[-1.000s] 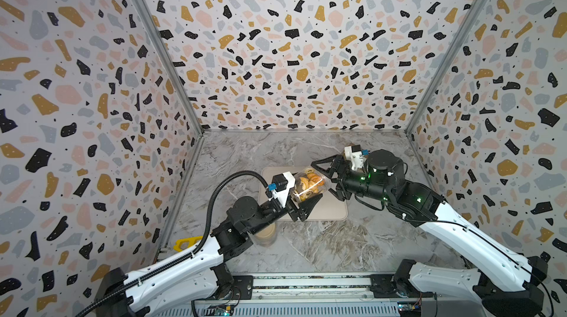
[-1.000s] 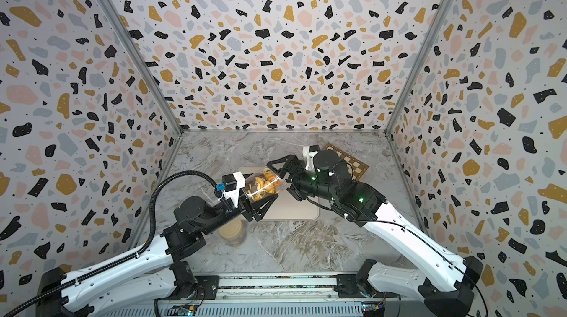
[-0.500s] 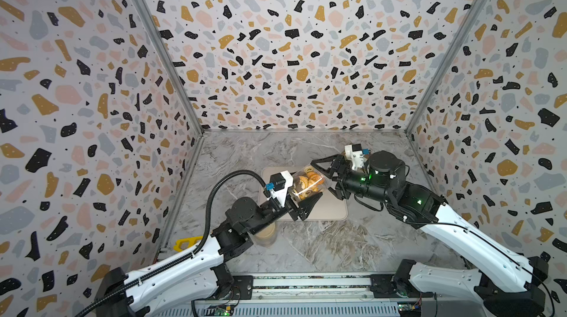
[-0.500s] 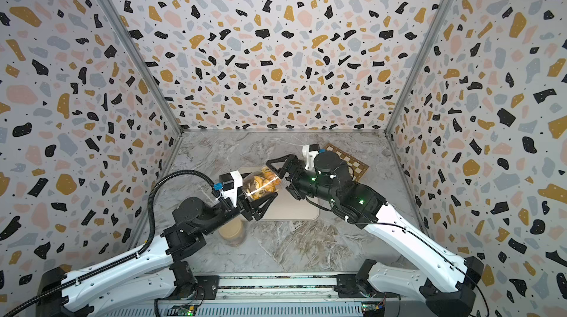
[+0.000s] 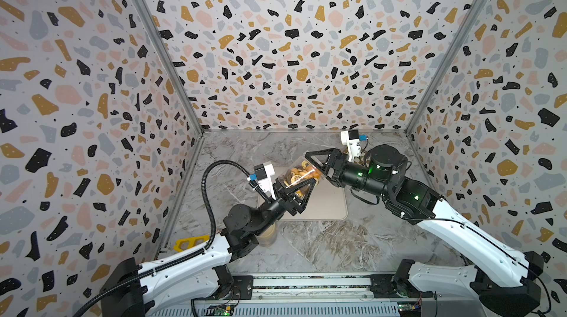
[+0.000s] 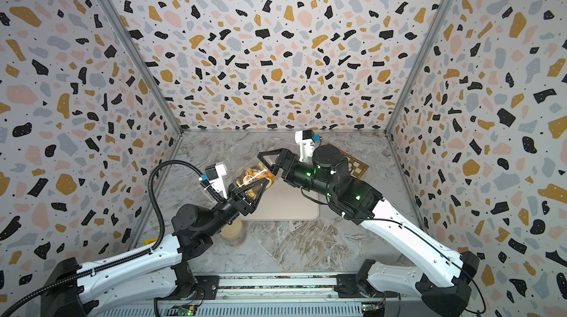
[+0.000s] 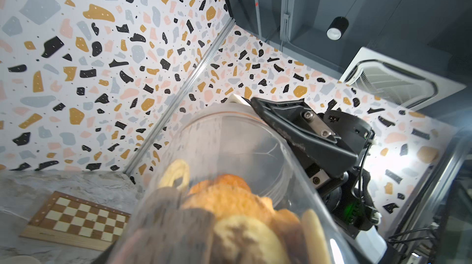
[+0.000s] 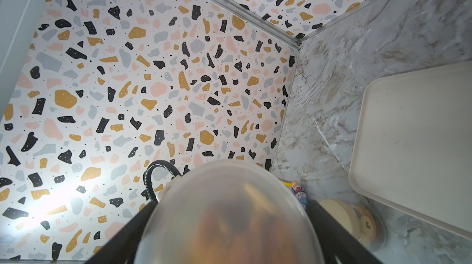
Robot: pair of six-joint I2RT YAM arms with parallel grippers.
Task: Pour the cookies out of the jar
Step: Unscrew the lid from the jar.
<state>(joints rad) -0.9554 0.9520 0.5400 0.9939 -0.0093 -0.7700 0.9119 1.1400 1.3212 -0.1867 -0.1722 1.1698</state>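
- I am counting two arms, one jar, one tray, one chessboard and one beige-lidded tub. The cookies are piling too thickly for me to count.
- Nearest me, the beige-lidded tub (image 6: 233, 232) is standing on the table (image 5: 306, 248) under my left arm, and a yellow piece (image 5: 188, 242) is sitting by the left wall.
- My left gripper (image 5: 299, 183) is clamping the clear jar (image 5: 291, 174) around its body, holding it tilted in the air above the tray's left side.
- The cookies (image 7: 229, 211) are sitting inside the jar: golden rounds, a pale ring and some dark brown ones.
- My right gripper (image 5: 311, 166) is straddling the jar's far end and gripping it.
- The beige tray (image 5: 328, 208) is lying flat on the grey marbled table.
- Farthest off, the chessboard (image 6: 356, 167) is lying by the right wall, with terrazzo-patterned walls (image 5: 276, 39) enclosing three sides.
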